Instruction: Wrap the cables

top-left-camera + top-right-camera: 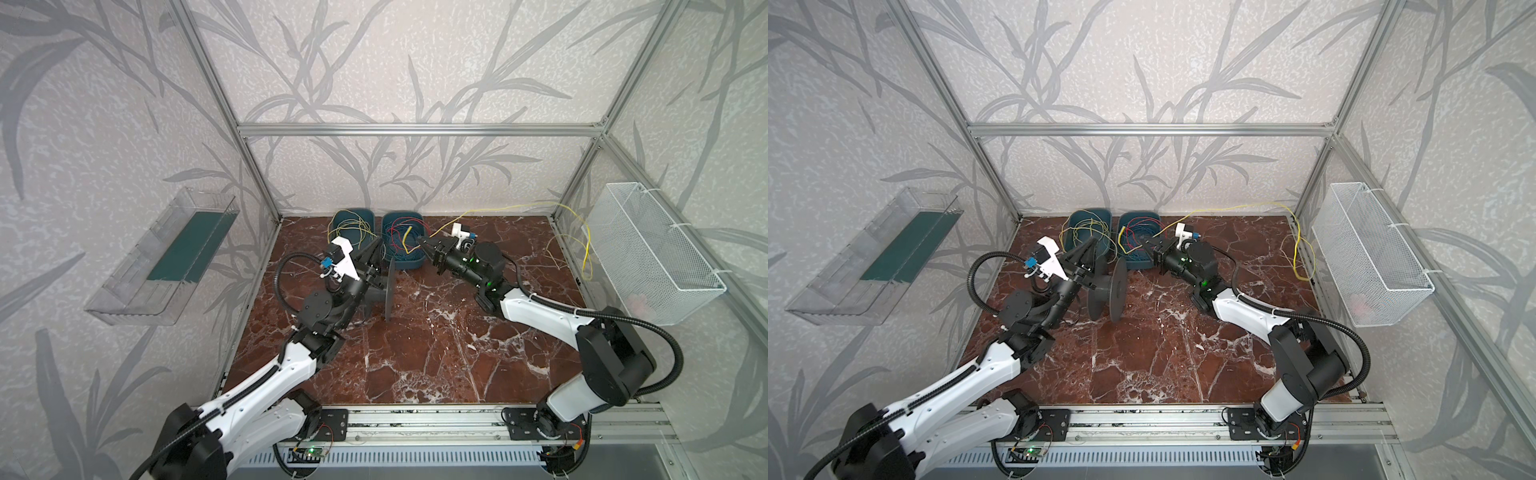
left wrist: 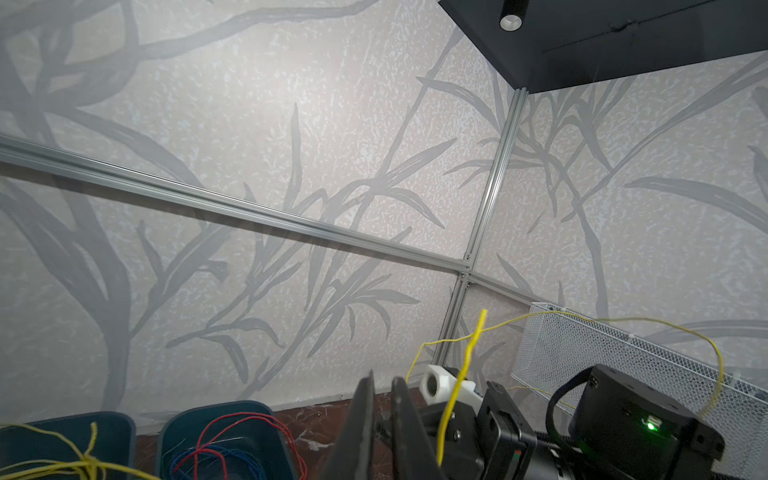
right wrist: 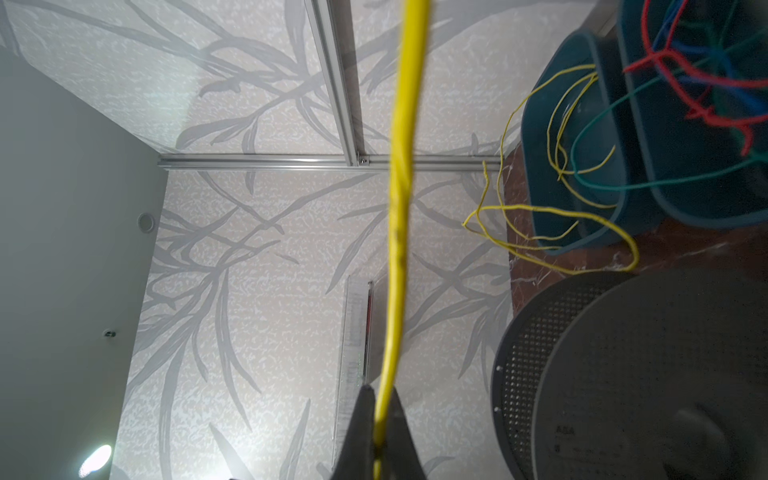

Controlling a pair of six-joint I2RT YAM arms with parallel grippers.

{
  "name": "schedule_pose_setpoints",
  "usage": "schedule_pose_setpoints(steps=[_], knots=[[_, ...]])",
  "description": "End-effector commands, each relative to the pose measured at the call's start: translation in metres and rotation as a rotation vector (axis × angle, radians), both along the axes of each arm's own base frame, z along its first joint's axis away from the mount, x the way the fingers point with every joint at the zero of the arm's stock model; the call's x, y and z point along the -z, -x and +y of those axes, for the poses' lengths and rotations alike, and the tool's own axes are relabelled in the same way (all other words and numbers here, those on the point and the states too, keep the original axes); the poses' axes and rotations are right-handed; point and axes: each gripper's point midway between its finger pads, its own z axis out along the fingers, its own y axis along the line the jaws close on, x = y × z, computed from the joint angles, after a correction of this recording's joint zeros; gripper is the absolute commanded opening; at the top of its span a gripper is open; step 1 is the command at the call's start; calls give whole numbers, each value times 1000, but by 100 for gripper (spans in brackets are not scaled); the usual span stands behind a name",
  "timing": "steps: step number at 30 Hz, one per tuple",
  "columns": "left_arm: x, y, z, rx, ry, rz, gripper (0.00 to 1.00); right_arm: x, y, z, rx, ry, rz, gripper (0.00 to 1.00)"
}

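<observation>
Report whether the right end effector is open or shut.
Shut: in its wrist view the right end effector clamps the yellow cable, jaws tight against it.

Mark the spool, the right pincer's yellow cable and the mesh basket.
spool (image 1: 1118, 291): in a top view, its flange.
yellow cable (image 3: 397, 232): right wrist view, mid-strand.
mesh basket (image 1: 665, 257): in a top view, mesh wall.

Yellow cables (image 3: 399, 208), teal bins (image 1: 411, 262), red-brown white-veined marble tabletop (image 1: 415, 353), grey perforated spool (image 3: 623, 353)

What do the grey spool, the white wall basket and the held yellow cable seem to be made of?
Grey spool: probably matte plastic; perforated flange, dull surface. White wall basket: likely painted metal mesh; fine see-through grid. Held yellow cable: smooth plastic-like insulation, twisted strands; core hidden.
</observation>
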Motion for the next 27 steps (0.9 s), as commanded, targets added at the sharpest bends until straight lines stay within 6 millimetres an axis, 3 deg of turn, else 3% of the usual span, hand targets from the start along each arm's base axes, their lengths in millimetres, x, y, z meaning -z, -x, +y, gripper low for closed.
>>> schedule_pose_setpoints(steps=[1, 4, 7, 13, 18, 27], knots=[[-3, 12, 24, -87, -33, 23, 7, -11, 0, -9, 6, 86, -55, 0], [-3, 15, 32, -127, -112, 71, 7, -9, 2, -1, -41, 147, -75, 0], [-7, 13, 27, -126, -282, 175, 21, -1, 4, 4, -72, 257, -102, 0], [7, 2, -7, 42, -406, 459, 41, 1, 16, 11, -97, 448, -221, 0], [31, 3, -44, 236, -269, 599, 49, -14, 25, 6, -41, 436, -324, 0], [70, 24, -76, 407, -26, 727, 61, -55, 37, 1, 58, 398, -469, 0]])
